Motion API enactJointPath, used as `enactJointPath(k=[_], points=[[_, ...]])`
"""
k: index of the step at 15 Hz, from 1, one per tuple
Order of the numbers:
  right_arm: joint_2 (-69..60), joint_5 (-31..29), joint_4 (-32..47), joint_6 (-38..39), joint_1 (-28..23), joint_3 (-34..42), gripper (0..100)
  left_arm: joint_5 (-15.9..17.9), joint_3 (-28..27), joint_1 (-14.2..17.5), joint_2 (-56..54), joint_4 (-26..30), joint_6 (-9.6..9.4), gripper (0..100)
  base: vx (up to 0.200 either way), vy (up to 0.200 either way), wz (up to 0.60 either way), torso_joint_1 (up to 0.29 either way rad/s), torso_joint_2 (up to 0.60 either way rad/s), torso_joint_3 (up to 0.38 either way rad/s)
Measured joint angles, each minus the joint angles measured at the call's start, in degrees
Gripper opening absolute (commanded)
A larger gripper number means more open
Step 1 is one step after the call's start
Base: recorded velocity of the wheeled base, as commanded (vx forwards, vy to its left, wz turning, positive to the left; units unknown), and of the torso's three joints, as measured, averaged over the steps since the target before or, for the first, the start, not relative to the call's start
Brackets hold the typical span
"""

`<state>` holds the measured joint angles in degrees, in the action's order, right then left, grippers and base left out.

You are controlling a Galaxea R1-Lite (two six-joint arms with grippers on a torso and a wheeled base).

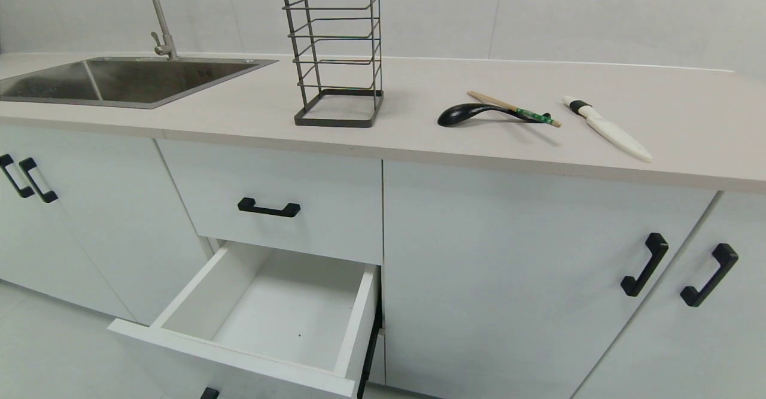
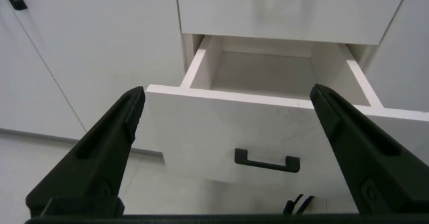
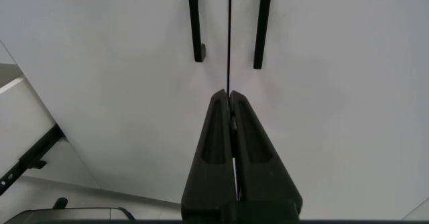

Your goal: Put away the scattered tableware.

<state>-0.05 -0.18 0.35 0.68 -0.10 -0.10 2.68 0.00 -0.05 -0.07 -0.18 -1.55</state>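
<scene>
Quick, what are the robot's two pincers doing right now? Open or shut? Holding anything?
Left pincer: open, holding nothing.
Right pincer: shut, holding nothing.

On pale bench (image 1: 419, 142): sink (image 1: 119, 79) with faucet (image 1: 152, 10) inset far left, black wire rack (image 1: 338, 46) upright mid, black spoon (image 1: 473, 113) right of it with wooden chopsticks (image 1: 514, 109) crossing its handle, white knife (image 1: 607, 128) near, not touching.
</scene>
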Motion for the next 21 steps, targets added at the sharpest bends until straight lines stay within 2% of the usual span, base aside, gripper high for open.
enactJointPath(k=[3,6,14,21], points=[[0.0,0.0,0.0,-0.2,0.0,0.0,0,-0.6,0.0,0.0,0.0,0.0,0.57,100,0.0,0.0,0.0,0.0,0.0,0.0],[0.0,-0.1,0.0,-0.3,0.0,0.0,0,-0.8,0.0,0.0,0.0,0.0,0.82,100,0.0,0.0,0.6,0.002,0.0,0.012],[0.0,-0.1,0.0,-0.1,0.0,0.0,0,-0.8,0.0,0.0,0.0,0.0,0.77,100,0.0,0.0,0.0,0.006,-0.01,-0.003],[0.0,-0.3,0.0,-0.2,0.0,0.0,0,-0.8,0.0,0.0,0.0,0.0,0.73,100,0.0,0.0,0.0,0.133,-0.06,-0.051]])
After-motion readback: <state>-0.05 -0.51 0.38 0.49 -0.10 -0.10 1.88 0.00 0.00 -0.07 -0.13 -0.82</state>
